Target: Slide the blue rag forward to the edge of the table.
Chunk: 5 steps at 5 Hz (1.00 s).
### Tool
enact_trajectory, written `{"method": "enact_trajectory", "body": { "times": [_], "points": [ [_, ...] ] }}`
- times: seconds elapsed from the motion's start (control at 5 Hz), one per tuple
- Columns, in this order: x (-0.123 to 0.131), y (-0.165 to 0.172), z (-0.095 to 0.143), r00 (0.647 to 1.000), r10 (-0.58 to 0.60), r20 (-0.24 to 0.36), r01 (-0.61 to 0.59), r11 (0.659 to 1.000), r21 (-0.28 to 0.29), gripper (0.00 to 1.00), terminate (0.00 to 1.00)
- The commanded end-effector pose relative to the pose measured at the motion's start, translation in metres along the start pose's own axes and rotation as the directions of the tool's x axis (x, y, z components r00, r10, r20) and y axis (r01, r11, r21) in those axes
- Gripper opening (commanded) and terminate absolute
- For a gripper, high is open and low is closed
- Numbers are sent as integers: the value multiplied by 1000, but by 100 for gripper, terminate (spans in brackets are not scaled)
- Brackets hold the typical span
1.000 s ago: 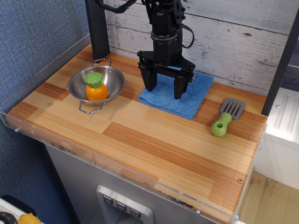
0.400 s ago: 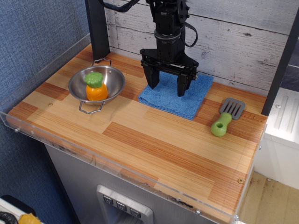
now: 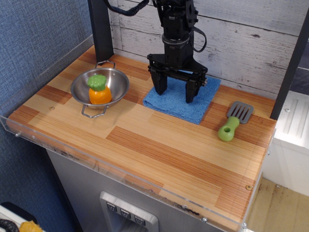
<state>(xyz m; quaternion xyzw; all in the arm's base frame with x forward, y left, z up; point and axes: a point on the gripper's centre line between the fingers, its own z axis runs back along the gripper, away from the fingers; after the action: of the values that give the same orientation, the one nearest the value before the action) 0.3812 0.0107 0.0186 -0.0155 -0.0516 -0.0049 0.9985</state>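
Note:
The blue rag [image 3: 181,102] lies flat near the back of the striped wooden table [image 3: 159,150], close to the white plank wall. My black gripper [image 3: 175,95] points straight down over the rag's middle. Its two fingers are spread wide apart with nothing between them. The fingertips [image 3: 161,90] are at or just above the cloth; I cannot tell whether they touch it. The arm hides part of the rag's far edge.
A steel bowl [image 3: 116,79] holding an orange and green toy vegetable [image 3: 99,92] stands left of the rag. A green-handled grey spatula [image 3: 232,122] lies to its right. A clear acrylic rim [image 3: 120,174] runs along the table's front edge. A black post [image 3: 100,29] rises at back left.
The gripper has shifted slightly right over the rag, staying open. The rag, bowl and spatula have not moved.

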Motion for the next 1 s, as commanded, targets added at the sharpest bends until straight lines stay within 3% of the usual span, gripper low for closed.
{"method": "enact_trajectory", "body": {
  "times": [0.0,0.2,0.8],
  "points": [
    [6,-2,-5,1000,-21,-2,21,1000,-18,100,0],
    [-2,-3,-18,998,-32,-53,32,999,-1,100,0],
    [-13,1,-17,997,-20,-79,21,1000,8,100,0]
  ]
}}
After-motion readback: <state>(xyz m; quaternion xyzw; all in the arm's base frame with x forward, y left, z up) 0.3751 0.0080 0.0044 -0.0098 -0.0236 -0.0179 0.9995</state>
